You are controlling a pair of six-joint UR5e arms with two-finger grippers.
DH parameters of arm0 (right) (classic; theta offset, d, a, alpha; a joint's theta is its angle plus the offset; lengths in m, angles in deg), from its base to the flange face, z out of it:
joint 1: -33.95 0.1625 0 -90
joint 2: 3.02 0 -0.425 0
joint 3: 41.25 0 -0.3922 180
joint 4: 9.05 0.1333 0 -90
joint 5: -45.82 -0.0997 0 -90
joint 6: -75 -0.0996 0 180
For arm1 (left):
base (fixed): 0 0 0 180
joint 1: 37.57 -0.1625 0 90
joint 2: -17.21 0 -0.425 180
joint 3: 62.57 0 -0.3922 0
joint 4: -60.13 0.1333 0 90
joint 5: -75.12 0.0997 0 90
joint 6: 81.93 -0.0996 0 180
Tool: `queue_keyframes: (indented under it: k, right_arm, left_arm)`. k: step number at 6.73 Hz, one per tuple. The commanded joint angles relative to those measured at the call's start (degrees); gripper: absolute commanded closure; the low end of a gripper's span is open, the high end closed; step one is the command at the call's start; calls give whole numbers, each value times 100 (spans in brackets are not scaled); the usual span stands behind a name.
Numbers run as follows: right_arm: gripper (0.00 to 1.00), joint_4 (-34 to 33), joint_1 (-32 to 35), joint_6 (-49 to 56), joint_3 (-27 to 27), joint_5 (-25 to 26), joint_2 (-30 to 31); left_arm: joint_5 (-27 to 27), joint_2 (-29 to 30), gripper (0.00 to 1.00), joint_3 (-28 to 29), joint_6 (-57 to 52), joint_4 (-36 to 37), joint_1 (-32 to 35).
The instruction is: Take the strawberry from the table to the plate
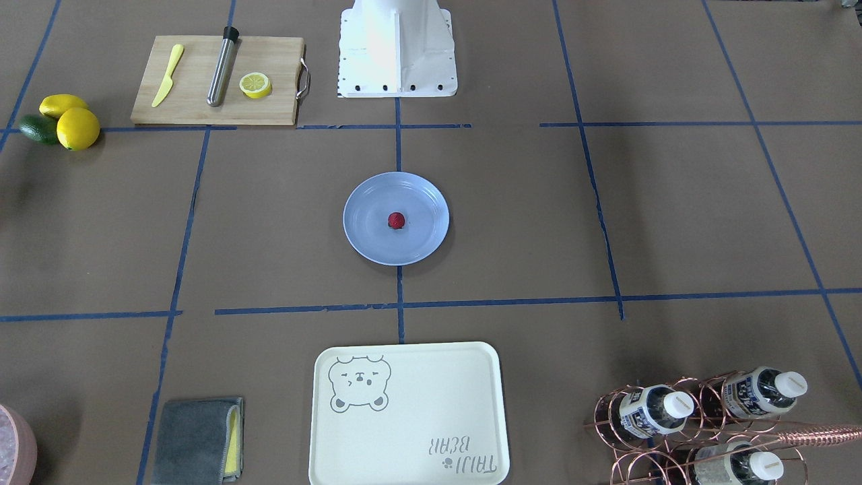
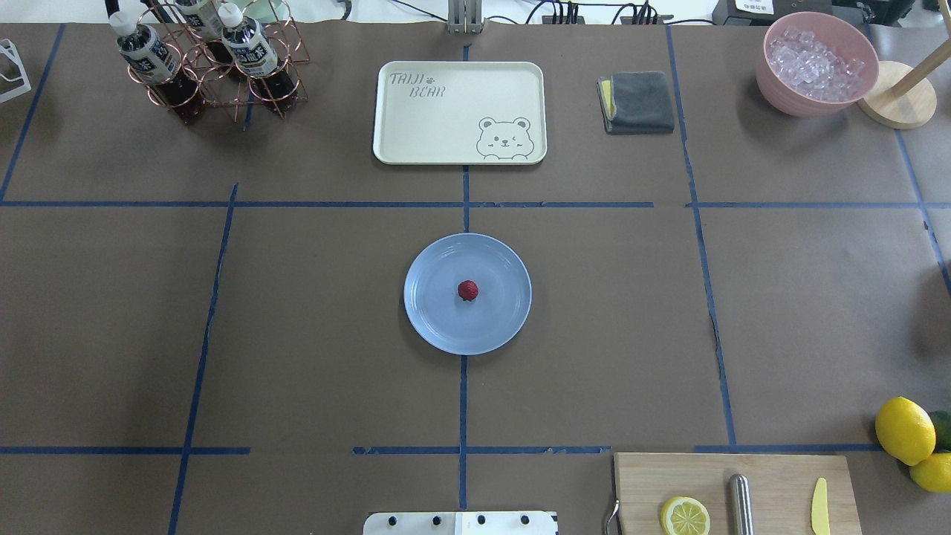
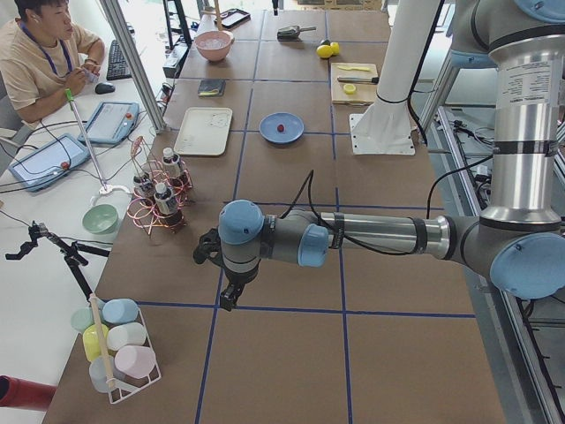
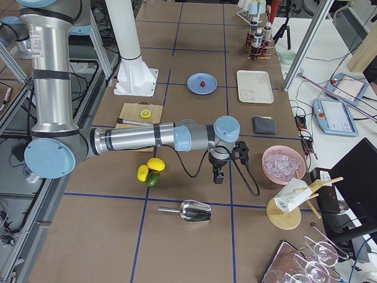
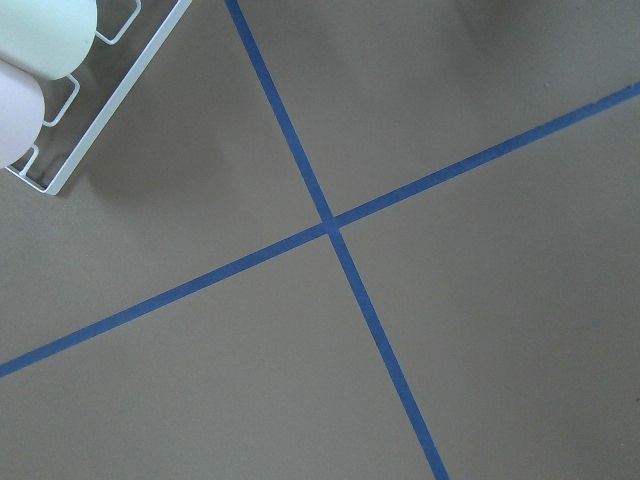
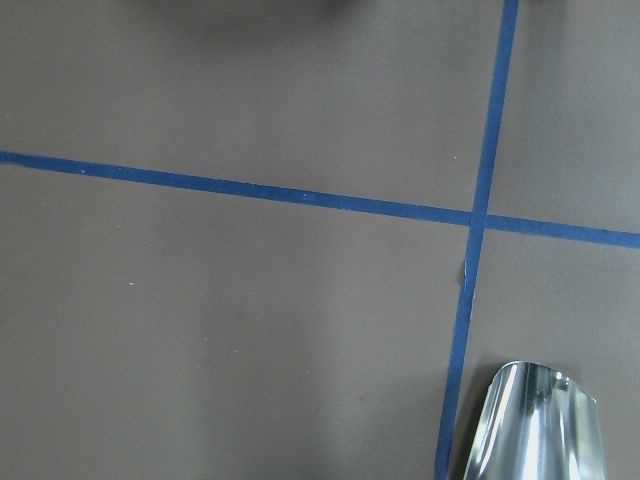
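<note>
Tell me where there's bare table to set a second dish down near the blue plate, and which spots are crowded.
Bare table lies on both sides of the plate, which holds the strawberry, and between it and the bear tray. Crowded: the bottle rack corner, the cutting board with the lemons beside it.

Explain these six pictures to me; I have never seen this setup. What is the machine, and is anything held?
Two robot arms stand at a taped brown table. Two pictures look down on it, two look along it from its ends, two come from wrist cameras. The left hand and right hand hang over the table's ends; open or shut, I cannot tell. A strawberry lies on the blue plate mid-table. Around: tray, board, lemons, bottles.
</note>
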Motion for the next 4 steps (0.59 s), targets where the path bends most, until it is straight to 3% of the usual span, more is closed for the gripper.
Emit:
queue_keyframes:
  k: [1,4]
  right_arm:
    - [0,0,0,-3,-29,-27,26]
    - [0,9,0,-73,-74,-62,9]
  left_arm:
    - [-6,72,0,-92,23,1230,-3]
    - [-33,134,0,-110,137,1318,-3]
